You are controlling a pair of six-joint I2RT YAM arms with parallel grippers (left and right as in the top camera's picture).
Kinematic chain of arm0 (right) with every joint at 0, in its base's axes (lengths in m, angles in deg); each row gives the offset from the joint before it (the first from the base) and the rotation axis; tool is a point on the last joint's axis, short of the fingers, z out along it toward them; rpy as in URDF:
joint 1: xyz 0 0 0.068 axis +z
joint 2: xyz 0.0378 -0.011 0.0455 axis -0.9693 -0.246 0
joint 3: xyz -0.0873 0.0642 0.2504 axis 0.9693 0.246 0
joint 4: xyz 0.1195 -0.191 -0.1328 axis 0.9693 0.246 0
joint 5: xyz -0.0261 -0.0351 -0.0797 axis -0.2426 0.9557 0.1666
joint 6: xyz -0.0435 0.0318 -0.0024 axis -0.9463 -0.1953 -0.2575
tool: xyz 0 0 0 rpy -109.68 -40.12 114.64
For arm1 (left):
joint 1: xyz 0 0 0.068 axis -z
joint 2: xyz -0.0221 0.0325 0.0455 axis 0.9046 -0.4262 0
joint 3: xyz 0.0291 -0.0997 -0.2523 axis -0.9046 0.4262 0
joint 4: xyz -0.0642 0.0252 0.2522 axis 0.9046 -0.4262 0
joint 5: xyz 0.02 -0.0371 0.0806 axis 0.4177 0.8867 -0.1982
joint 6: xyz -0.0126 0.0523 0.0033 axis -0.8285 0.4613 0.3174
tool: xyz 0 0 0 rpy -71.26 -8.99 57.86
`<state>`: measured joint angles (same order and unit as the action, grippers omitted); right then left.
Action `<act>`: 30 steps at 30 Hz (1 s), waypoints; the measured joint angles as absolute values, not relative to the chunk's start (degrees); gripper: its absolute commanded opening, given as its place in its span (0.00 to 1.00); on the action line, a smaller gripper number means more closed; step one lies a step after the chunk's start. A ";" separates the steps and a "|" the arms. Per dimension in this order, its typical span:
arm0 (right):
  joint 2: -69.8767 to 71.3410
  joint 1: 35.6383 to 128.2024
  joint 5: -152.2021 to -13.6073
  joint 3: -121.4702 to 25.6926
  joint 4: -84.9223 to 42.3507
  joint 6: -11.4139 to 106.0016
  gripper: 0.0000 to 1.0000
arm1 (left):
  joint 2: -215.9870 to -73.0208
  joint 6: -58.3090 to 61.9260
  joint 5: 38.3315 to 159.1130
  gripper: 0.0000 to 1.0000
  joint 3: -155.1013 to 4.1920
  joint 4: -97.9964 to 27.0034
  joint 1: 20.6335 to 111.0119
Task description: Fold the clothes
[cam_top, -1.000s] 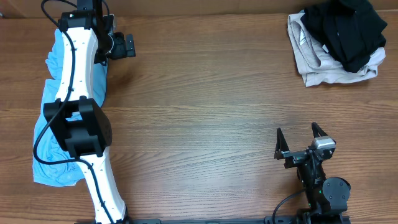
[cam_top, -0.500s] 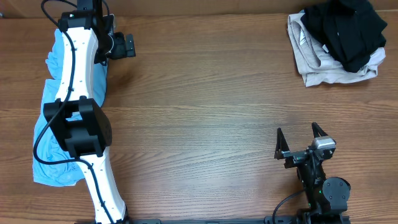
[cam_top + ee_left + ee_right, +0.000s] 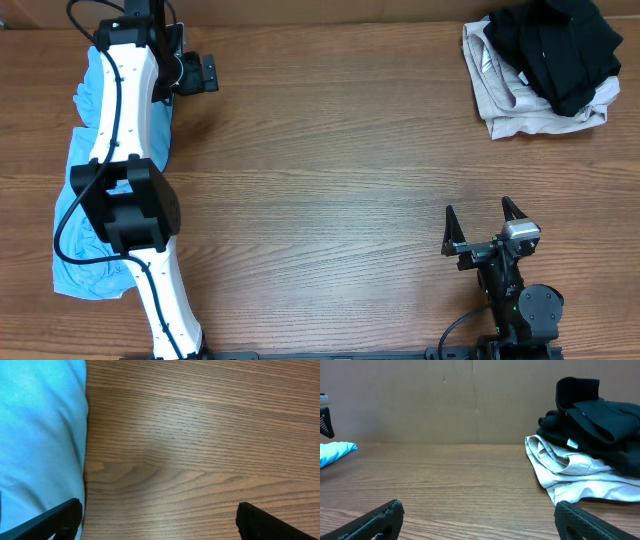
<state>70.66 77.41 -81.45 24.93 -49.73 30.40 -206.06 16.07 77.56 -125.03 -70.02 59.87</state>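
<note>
At the left side, the light blue garment [image 3: 78,255] lay crumpled in a long strip on the table [image 3: 330,150]. The left arm [image 3: 125,130] stretched above it for most of its length. The left gripper [image 3: 159,515] hung at the far end with its fingers spread wide and nothing between them. In the left wrist view, almost only bare wood was under the opening, and the cloth edge reached just to one finger.

I judged this the first risk. If the fingers had closed there, they could have caught only a thin edge of cloth, or nothing, and a pull on so little fabric would have slipped. Also, how high the arm was above the cloth could not be told. If it was low, a sideways move could have dragged the garment and bunched it more.

In the right near part, the right gripper [image 3: 478,210] also stood wide apart and empty, well apart from any cloth. In the far right corner, a black garment [image 3: 555,45] lay on top of a beige one [image 3: 510,105], touching and partly tangled with it. A grasp into this pile could probably have lifted both pieces together. The soft folds could also have hidden where one garment ended.
</note>
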 measured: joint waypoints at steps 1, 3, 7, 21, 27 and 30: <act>70.66 77.41 -81.45 24.93 -49.73 30.40 1.00 | -206.04 16.07 77.52 1.00 -125.03 -70.02 60.00; 70.66 77.41 -81.45 24.93 -49.75 30.38 1.00 | -205.85 16.07 77.46 1.00 -125.03 -70.04 60.50; 70.66 77.41 -81.45 24.93 -49.73 30.40 1.00 | -202.98 16.07 77.37 1.00 -124.46 -70.09 62.03; 70.66 77.41 -81.47 24.93 -49.73 30.42 1.00 | -175.62 16.07 77.30 1.00 -124.59 -70.02 70.45; 70.66 77.41 -81.49 24.93 -49.73 30.40 1.00 | -170.28 16.07 77.26 1.00 -124.59 -70.11 70.69; 70.66 77.41 -81.43 24.93 -49.73 30.38 1.00 | -168.64 16.07 77.28 1.00 -124.59 -70.28 70.69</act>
<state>70.66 77.41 -81.43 24.93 -49.73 30.38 -168.64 16.07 77.28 -124.59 -70.28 70.69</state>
